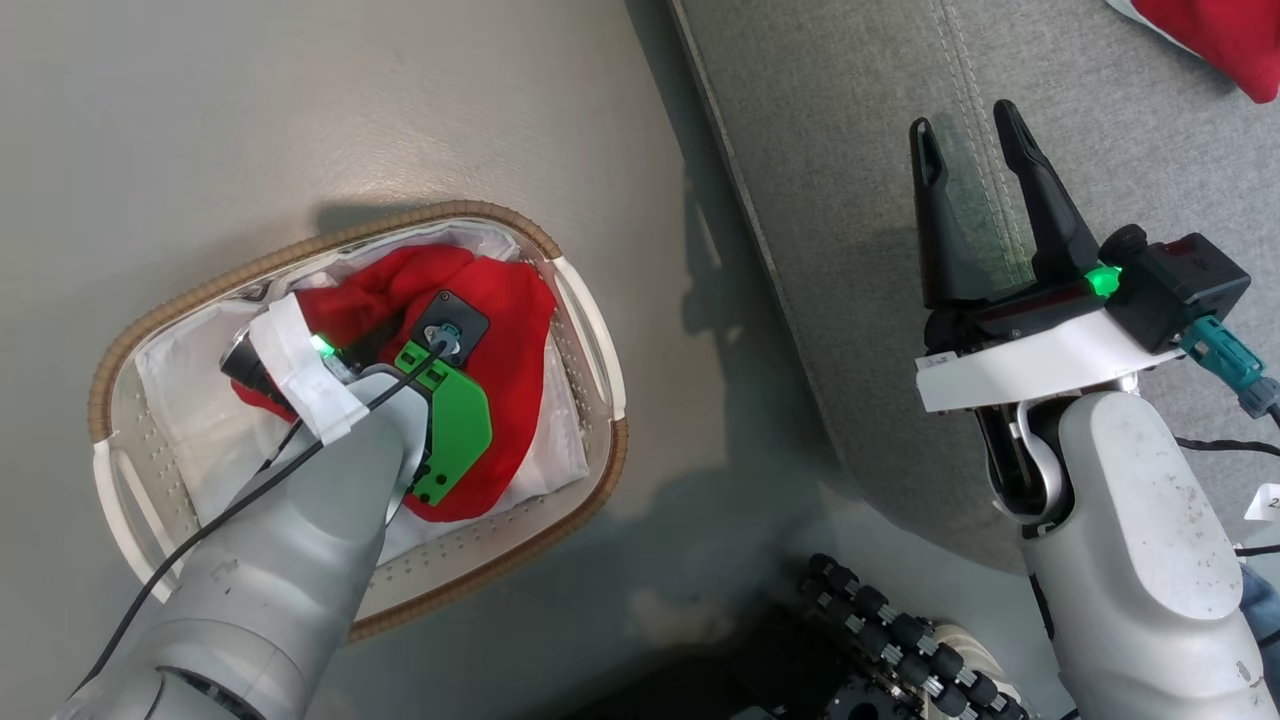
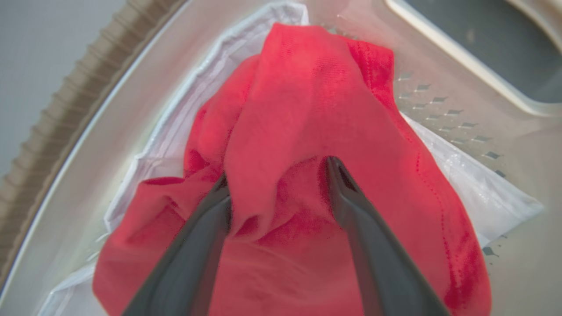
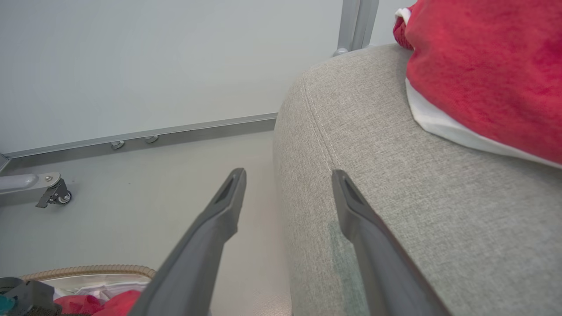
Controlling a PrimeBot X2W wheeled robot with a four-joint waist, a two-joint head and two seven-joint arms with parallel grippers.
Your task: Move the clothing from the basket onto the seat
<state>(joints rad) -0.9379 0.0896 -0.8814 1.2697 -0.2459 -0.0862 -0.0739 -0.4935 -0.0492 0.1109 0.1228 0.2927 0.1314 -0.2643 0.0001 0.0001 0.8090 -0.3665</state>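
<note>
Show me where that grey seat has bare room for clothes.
The seat is bare from its rounded edge to the red garment at its far corner, under the right hand. The basket is crowded: clothing and the left hand.

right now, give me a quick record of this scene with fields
basket: on the floor beside the seat, white liner inside
red garment: crumpled in the basket on the liner
second red garment: lying on the seat
left end effector: open, down in the basket, fingers either side of a fold of the red garment
right end effector: open, empty, over the seat
</note>
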